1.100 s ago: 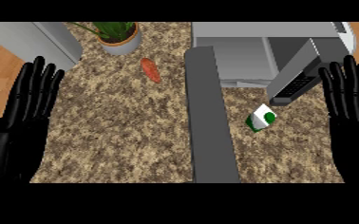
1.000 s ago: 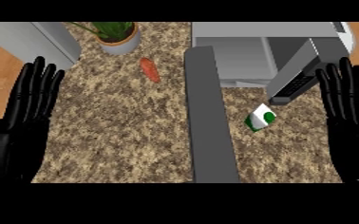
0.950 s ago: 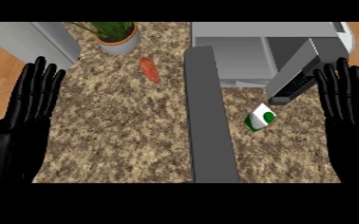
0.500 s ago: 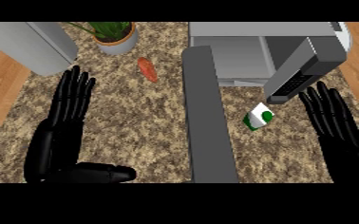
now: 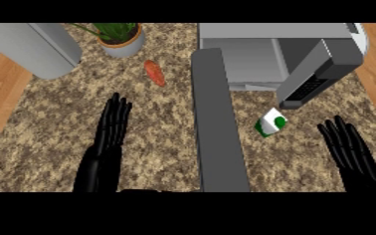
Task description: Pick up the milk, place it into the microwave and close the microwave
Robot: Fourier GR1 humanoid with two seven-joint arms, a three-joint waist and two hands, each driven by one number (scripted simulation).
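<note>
The reach for the milk (image 5: 271, 125) looks barely begun: the carton lies on the counter (image 5: 58, 129) just left of and beyond the right hand (image 5: 351, 152), whose fingers are straight and spread, holding nothing. The left hand (image 5: 106, 144) is likewise flat. Next, the right fingers must swing left and close around the carton, below the open microwave (image 5: 272, 55).

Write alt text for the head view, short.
A green-and-white milk carton lies on the speckled counter below an open microwave; neither hand touches it. The open right hand is beside it, the open left hand far left. A sweet potato and potted plant sit behind.
</note>
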